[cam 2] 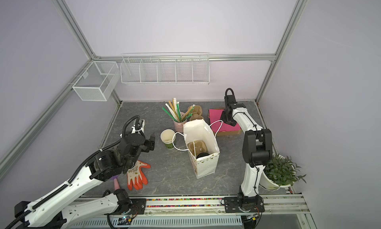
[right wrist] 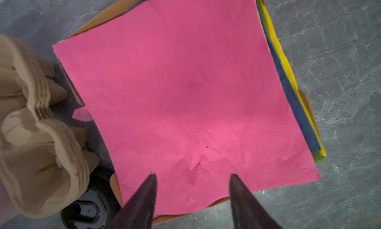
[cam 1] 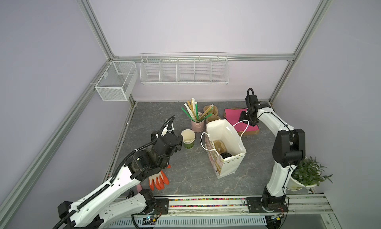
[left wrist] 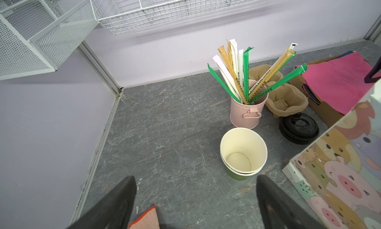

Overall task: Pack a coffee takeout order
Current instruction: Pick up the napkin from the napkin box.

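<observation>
Fingers (right wrist: 140, 201) of our right arm stand parted over the pink sheet (cam 1: 233, 114), right of centre in both top views; our left fingers (left wrist: 115, 203), parted too, hang farther off.

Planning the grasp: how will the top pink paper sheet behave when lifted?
Probably floppy and light: the pink paper sheet looks thin, wrinkled, wavy-edged. It might slide over the blue and yellow sheets beneath, or tear if the right end effector pinches hard.
</observation>
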`<action>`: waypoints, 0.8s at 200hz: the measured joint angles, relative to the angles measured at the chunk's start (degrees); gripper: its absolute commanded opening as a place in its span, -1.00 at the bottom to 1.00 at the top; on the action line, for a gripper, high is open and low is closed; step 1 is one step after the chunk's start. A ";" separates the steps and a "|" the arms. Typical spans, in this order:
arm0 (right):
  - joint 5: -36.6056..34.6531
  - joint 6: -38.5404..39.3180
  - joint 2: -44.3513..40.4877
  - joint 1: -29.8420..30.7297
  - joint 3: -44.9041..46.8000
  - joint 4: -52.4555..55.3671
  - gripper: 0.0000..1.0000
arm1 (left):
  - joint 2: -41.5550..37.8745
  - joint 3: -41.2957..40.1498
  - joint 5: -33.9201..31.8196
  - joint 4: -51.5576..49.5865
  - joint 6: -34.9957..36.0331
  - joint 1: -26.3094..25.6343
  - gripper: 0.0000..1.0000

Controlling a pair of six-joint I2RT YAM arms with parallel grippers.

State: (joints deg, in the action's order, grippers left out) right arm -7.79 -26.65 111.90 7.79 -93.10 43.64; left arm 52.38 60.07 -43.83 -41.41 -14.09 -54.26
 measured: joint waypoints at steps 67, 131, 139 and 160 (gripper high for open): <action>0.13 -0.04 8.24 -0.96 -0.48 0.22 -0.35 | 0.02 0.00 0.22 0.00 0.00 0.00 0.82; 0.50 -0.33 7.04 -1.01 0.13 -0.68 -0.61 | 0.02 0.00 0.20 0.00 0.00 0.00 0.82; 0.44 -0.33 6.71 -1.01 0.20 -0.68 -0.57 | 0.07 0.00 0.20 0.00 0.00 0.00 0.82; 0.02 -0.31 5.66 -1.01 0.48 -0.66 -0.53 | 0.07 0.00 0.20 0.00 0.00 0.00 0.82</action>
State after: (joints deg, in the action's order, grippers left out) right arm -7.77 -26.96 117.56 6.79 -92.62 42.98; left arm 52.45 60.07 -43.64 -41.41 -14.09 -54.26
